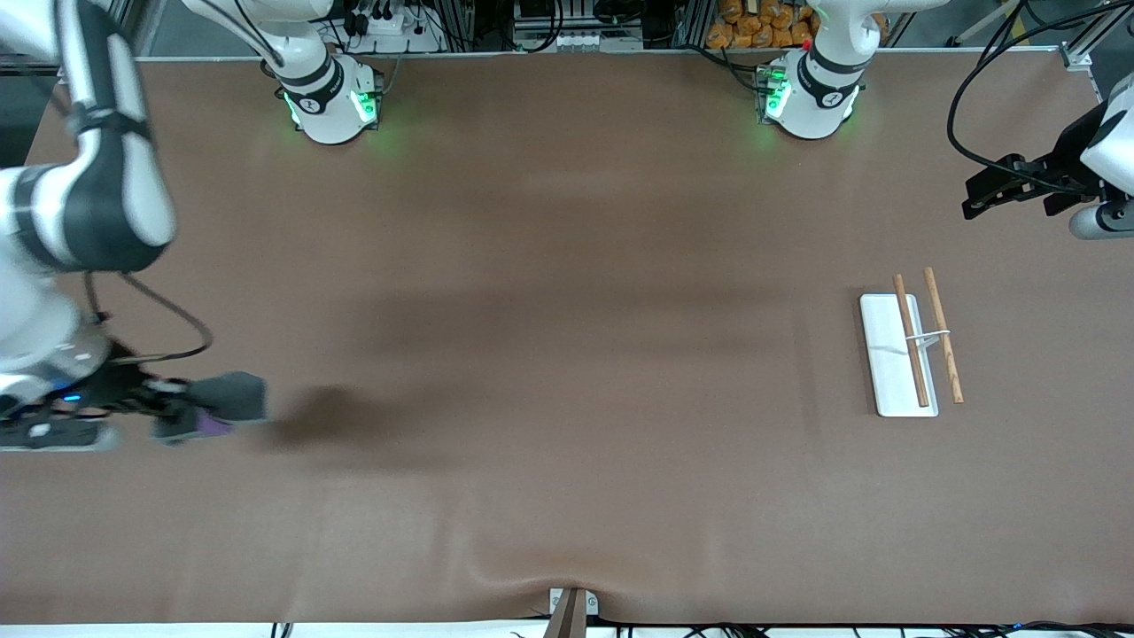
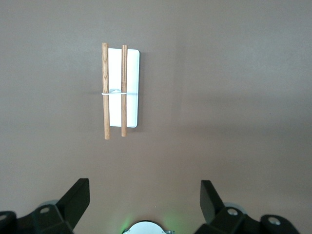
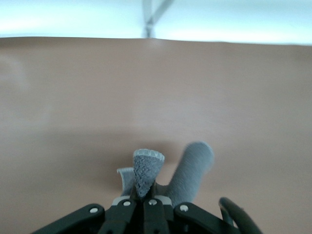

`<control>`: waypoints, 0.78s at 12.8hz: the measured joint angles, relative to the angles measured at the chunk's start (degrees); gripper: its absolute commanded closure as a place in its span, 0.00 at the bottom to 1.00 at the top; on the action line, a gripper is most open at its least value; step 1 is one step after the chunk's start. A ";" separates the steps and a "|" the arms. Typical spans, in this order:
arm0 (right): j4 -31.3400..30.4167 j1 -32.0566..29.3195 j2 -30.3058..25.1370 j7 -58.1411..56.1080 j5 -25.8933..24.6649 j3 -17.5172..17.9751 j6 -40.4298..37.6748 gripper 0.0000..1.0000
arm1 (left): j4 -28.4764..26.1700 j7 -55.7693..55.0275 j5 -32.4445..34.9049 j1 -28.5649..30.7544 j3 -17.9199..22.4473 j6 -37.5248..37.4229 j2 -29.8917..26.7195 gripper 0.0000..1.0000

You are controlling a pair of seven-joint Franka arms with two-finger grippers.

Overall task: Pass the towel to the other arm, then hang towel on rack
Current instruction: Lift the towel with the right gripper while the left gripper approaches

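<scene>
Front view: right pincer (image 1: pixel 177 409) clenched on towel (image 1: pixel 226 400), over desk (image 1: pixel 567 372). Left pincer (image 1: pixel 974 199) spread apart above rack (image 1: pixel 912 352), waiting.

Brown table cover (image 1: pixel 567 354) spread wide, faintly creased near the front camera; orange packets (image 1: pixel 762 25) piled above the table's top edge.

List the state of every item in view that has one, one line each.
towel: gripped and bunched in the right gripper, lifted over the right arm's end of the table.
rack: standing on the table toward the left arm's end, both rods bare.
right gripper: shut on the towel.
left gripper: open, empty, waiting above the table by the rack.
</scene>
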 measured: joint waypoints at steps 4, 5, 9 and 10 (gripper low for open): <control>1.36 12.84 -0.73 4.06 0.05 0.05 3.62 1.00 | -0.29 0.00 -0.13 -0.04 -0.09 1.39 1.81 0.00; 1.44 16.77 -0.69 8.83 0.04 0.05 5.77 1.00 | -0.30 0.00 -0.21 -0.10 -0.14 1.69 2.45 0.00; 1.22 29.80 2.52 23.30 0.01 -0.02 18.61 1.00 | -0.30 -0.96 -0.68 -1.00 -0.58 2.31 4.21 0.00; 1.22 32.58 4.06 26.50 0.01 -0.04 23.25 1.00 | -0.30 -1.79 -1.26 -1.52 -0.63 2.35 4.58 0.00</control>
